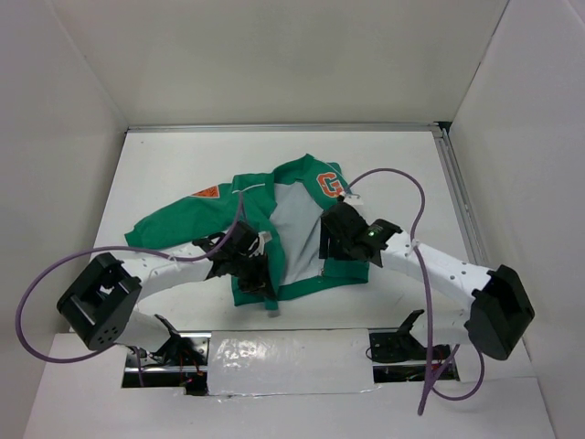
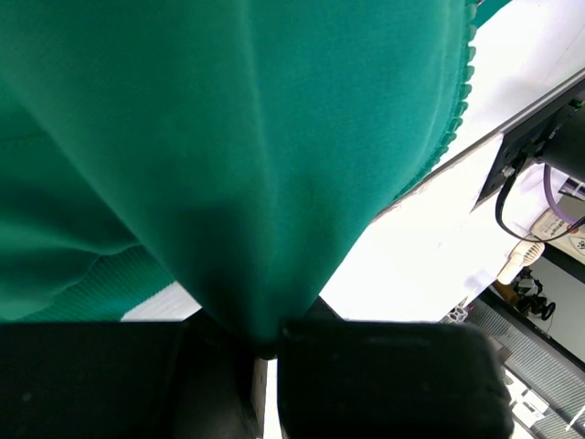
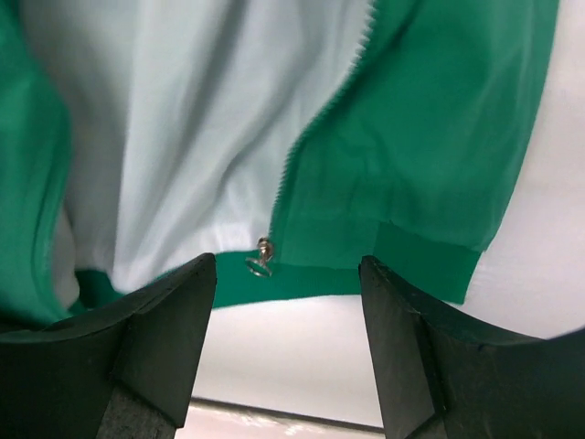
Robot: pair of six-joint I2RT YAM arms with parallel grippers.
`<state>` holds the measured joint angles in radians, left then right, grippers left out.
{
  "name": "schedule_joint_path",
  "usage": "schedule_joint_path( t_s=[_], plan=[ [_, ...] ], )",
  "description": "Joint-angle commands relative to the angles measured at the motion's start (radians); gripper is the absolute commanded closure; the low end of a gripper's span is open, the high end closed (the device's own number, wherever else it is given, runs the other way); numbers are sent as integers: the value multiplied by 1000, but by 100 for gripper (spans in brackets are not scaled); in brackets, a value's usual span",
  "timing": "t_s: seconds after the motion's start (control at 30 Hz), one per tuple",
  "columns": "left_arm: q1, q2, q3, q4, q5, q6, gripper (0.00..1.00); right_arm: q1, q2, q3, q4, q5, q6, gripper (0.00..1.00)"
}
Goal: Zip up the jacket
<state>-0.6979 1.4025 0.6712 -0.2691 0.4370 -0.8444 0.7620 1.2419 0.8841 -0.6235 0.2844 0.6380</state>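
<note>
The green jacket [image 1: 274,206] lies open on the white table, white lining [image 1: 300,229] showing, with an orange "G" patch [image 1: 328,185] and an orange shoulder patch [image 1: 207,192]. My left gripper [image 1: 260,274] is shut on the jacket's left front panel near the hem; in the left wrist view the green fabric [image 2: 247,183] runs pinched between the jaws. My right gripper [image 1: 327,240] is open above the right front panel. In the right wrist view the metal zipper slider [image 3: 262,256] sits at the bottom of the zipper teeth [image 3: 320,119], just above the gap between the fingers.
White walls enclose the table on three sides. A metal rail [image 1: 457,197] runs along the table's right edge. Purple cables [image 1: 402,183] loop over both arms. A reflective strip [image 1: 274,352] lies at the near edge between the arm bases.
</note>
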Motion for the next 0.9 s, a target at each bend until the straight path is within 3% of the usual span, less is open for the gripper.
schedule_joint_path(
  t_s=[0.0,0.37,0.87],
  plan=[
    [-2,26,10,47,22,2,100,-3,64,-10,-38,39,190,29],
    [-2,73,21,80,46,36,100,-33,252,-51,34,111,359,30],
    [-2,124,41,62,25,45,100,-66,370,-68,128,68,376,31]
  ],
)
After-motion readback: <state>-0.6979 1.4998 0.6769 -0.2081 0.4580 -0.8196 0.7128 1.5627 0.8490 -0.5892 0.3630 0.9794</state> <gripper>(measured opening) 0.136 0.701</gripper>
